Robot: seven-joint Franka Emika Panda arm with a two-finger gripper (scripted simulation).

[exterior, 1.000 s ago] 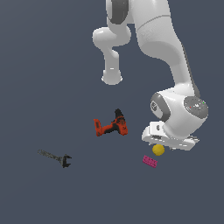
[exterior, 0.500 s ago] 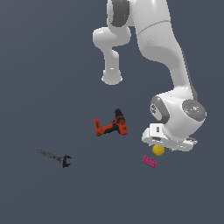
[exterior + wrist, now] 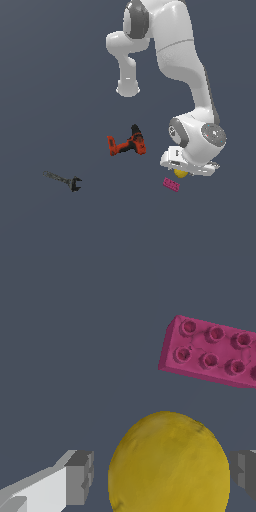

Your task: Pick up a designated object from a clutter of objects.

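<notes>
We find the yellow ball (image 3: pixel 169 463) sitting between the two fingertips (image 3: pixel 80 477) of the hand (image 3: pixel 162 476). In the wrist view a visible gap remains on each side of the ball, so we read the hand as released and straddling the ball, not yet clamped on it. In the exterior view the ball (image 3: pixel 180 173) shows only as a small yellow patch under the wrist housing, resting on the grey desk (image 3: pixel 60 100).

Handling, as we judge it: the ball is small, slightly lemon-shaped and looks rigid and light. Its curved, smooth surface gives each pad only a narrow contact patch, so it may roll or squirt out if the pads close above or below its widest part. We recommend closing on the equator, across the shorter axis, with the pads level and centred on it.

The pink studded brick (image 3: pixel 212 352) lies just beside the ball, apart from it; in the exterior view it (image 3: pixel 171 184) sits at roughly 7 o'clock from the ball. It does not lie on the line between the pads, so we expect no interference on closing.

The red-orange drill (image 3: pixel 127 144) lies well apart at about 10 o'clock from the ball, and the dark wrench (image 3: pixel 64 180) lies farther off at about 9 o'clock. Neither is near the grasp.
</notes>
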